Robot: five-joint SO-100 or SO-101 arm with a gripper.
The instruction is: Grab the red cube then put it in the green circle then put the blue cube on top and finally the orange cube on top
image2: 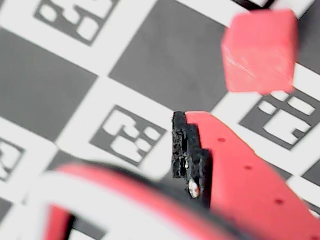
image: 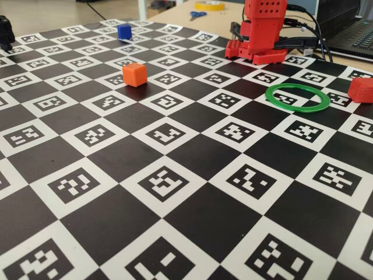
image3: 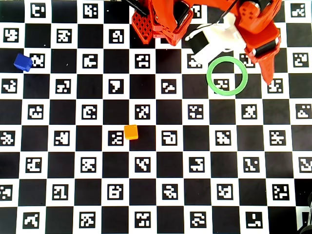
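The red cube lies on the board just past the tip of my gripper, up and to the right in the wrist view. It touches neither finger. The black-padded finger has bare board on its left, and the other jaw is a blur low down, so the gripper is open and empty. In the fixed view the red cube sits right of the green circle, which has nothing in it. Overhead, the gripper hangs right of the green circle and hides the red cube. The orange cube and blue cube stand left of the green circle.
A checkered marker board covers the table. The red robot base stands at the board's far edge, with cables and a laptop behind it. Scissors and a tape roll lie beyond the board.
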